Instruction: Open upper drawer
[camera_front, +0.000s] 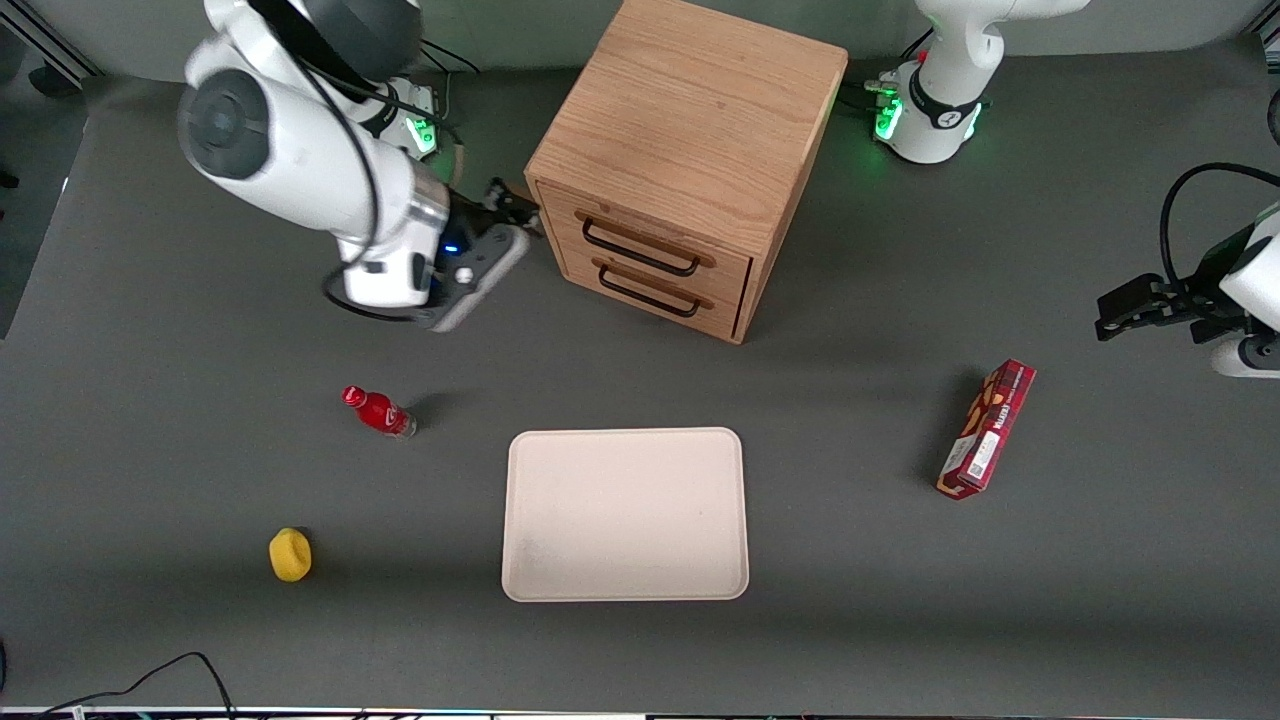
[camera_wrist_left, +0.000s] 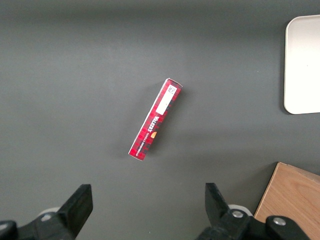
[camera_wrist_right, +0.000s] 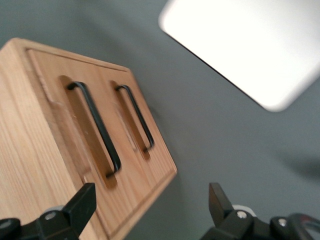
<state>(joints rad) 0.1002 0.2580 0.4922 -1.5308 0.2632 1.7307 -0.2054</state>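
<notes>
While both drawers sit shut: approaching upper drawer (camera_front: 648, 243) handle (camera_wrist_right: 96, 127), gripper (camera_front: 512, 210) hovering beside cabinet (camera_front: 690, 110), jaws apart; next, needing to straddle handle, then close.

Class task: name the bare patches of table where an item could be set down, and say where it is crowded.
Bare table lies between the tray and the biscuit box, and between the tray and the drawer cabinet. The red bottle and yellow object leave open table between them. It is crowded beside the upper drawer handle, where the open tool hovers.
</notes>
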